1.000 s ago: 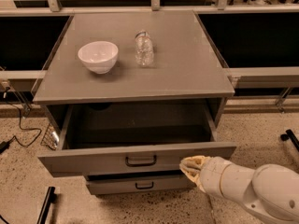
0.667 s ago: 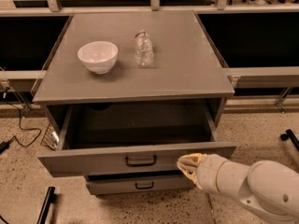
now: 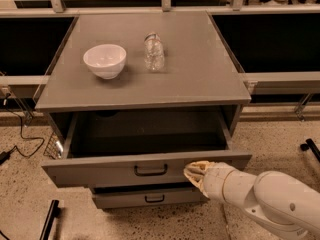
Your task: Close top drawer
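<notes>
**Inspector:** Position of the top drawer (image 3: 100, 173) at inspection?

**Examiner:** Pulled well out from under the bench (image 3: 210, 79), its dark interior open to view. Its front panel overhung the lower drawer (image 3: 120, 200), which sat nearly shut.

**Inspector:** And the claw (image 3: 193, 171)?

**Examiner:** At the front panel, to the right of the black bar handle (image 3: 150, 170), touching the panel or just short of it. Contact could not be confirmed. How far open the claw was could not be told, and it had hold of nothing visible.

**Inspector:** Handling assessment?

**Examiner:** Judged a stiff, rigid box on slides, moderately heavy and not fragile. No grasp appeared necessary, as a flat push on the panel should serve. Pushing off-centre, as positioned, risked the drawer skewing and binding, so a point nearer the handle was judged sounder. A hard shove might jolt the white bowl (image 3: 104, 60) and the clear bottle (image 3: 154, 51) standing on the bench top.
</notes>
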### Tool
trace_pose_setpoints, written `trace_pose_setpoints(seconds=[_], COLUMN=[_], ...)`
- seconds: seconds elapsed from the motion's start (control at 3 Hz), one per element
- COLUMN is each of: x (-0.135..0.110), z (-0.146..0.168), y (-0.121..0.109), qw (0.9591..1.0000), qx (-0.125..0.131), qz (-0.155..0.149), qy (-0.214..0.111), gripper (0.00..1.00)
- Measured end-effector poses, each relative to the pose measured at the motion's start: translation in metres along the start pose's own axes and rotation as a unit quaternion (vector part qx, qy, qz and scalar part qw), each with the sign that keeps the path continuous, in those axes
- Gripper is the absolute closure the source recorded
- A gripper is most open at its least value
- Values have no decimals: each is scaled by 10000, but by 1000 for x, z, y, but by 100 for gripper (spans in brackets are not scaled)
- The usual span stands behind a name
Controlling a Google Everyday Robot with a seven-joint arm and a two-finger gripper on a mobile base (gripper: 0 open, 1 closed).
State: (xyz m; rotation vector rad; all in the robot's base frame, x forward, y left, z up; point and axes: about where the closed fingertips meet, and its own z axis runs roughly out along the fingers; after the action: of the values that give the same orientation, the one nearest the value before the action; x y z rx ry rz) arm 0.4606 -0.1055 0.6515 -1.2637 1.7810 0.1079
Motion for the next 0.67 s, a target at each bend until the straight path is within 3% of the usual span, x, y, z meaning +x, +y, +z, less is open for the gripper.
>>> trace_pose_setpoints(seconds=[0.67], x=[0], z=[1], y=[0], qw=[10000], qx=[6], qz=[1], qy=[-5], gripper=[59])
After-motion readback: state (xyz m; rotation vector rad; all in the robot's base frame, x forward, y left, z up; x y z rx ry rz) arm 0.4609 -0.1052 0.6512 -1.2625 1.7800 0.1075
